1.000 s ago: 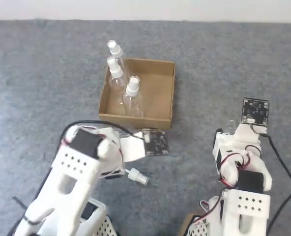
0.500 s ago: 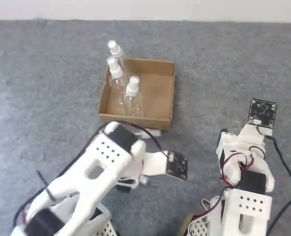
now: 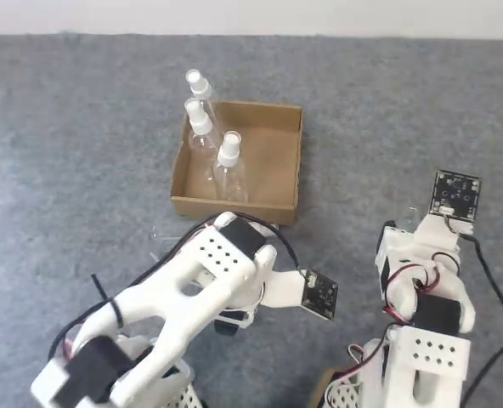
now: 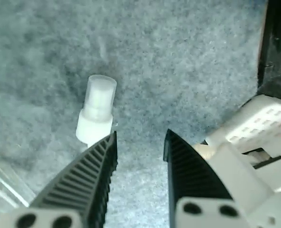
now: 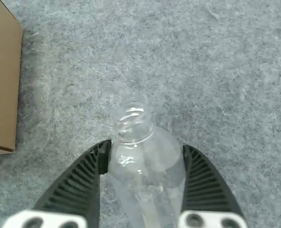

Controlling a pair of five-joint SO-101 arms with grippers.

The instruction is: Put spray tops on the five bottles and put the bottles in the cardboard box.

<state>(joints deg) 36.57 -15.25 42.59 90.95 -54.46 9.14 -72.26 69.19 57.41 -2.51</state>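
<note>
1. the left arm (image 3: 226,276) has swung across the near side of the cardboard box (image 3: 234,207), over the loose spray top (image 4: 97,110)
2. the left gripper (image 4: 140,137) is part open, with the top just beside one finger and not gripped
3. the right gripper (image 5: 145,145), off the box's near right corner, pinches an uncapped bottle (image 5: 143,161) upright
4. three capped bottles (image 3: 228,166) stand at the box's far left corner; i judge two are left to cap and box
</note>
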